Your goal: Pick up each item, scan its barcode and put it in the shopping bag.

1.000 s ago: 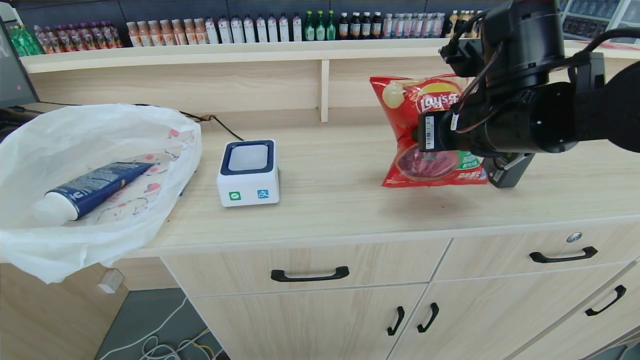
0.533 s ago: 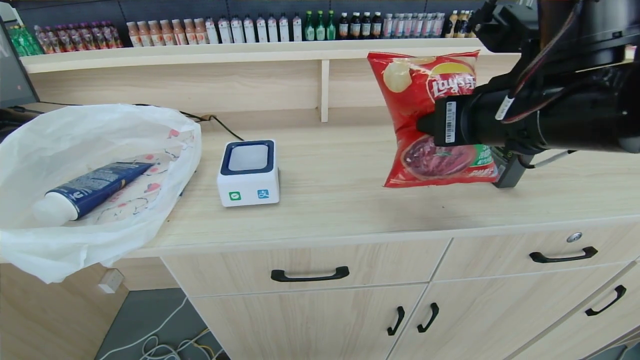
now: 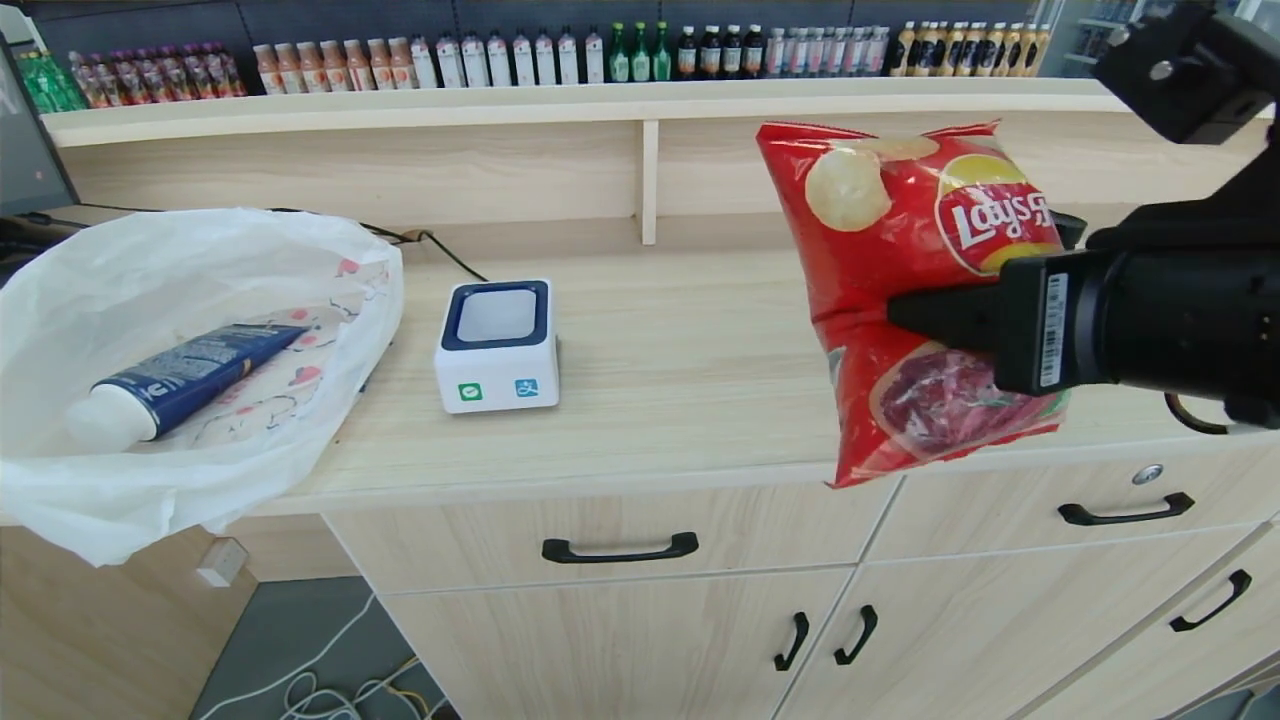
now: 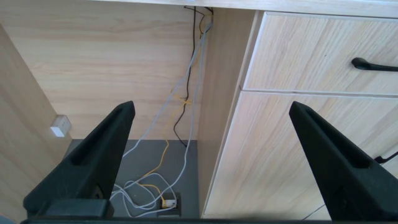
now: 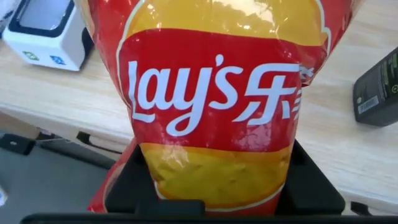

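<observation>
- Red chip bag is held upright in the air over the right part of the bench, near its front edge.
- It is pinched at mid-height between the right fingers; one finger is laid across its printed face and the other is hidden behind it.
- The left fingers are spread wide with nothing between them, below the bench top beside a cabinet front.
- A white scanner is set mid-bench; the shopping bag, with a blue tube inside, lies at the left end.

My head camera looks down on the counter; my right wrist camera, close, shares the scanner; my left faces the cabinet.
</observation>
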You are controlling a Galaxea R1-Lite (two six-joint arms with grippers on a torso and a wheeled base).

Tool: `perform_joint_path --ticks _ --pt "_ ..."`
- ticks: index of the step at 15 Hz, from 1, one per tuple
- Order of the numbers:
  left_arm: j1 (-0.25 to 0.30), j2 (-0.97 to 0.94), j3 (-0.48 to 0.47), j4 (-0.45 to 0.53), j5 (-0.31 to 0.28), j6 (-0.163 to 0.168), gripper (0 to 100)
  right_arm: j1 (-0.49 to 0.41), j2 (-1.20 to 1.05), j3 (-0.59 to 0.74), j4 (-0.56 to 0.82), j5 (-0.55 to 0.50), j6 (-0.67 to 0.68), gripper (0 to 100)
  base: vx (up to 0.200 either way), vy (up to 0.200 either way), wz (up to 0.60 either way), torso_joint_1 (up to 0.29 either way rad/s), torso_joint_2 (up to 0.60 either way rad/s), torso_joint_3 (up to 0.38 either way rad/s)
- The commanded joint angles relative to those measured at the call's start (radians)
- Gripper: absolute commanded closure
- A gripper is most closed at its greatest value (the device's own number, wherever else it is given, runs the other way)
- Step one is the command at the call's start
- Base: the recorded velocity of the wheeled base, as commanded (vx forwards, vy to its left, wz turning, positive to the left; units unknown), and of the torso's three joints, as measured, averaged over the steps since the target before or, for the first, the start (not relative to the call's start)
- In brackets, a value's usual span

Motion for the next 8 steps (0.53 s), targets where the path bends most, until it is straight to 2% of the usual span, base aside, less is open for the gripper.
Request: perform_joint_path --ticks 1,2,6,8 --pt "0.000 0.000 0.000 0.000 0.000 0.000 0 0.011 -0.101 0.072 -0.011 0.069 0.002 100 0.000 0.000 0.00 0.000 0.00 0.000" --pt "-0.002 0.000 0.000 0.000 0.000 0.000 0 0.010 -0.116 0.084 -0.011 0.094 0.002 100 0.000 0.000 0.00 0.000 0.00 0.000" --pt "0.000 0.000 0.000 0.000 0.000 0.000 0 0.007 -0.246 0.212 -0.025 0.364 0.099 100 0.000 0.000 0.00 0.000 0.00 0.000" --pt "0.000 0.000 0.000 0.000 0.000 0.000 0 0.004 -0.260 0.267 -0.097 0.430 0.168 100 0.000 0.000 0.00 0.000 0.00 0.000"
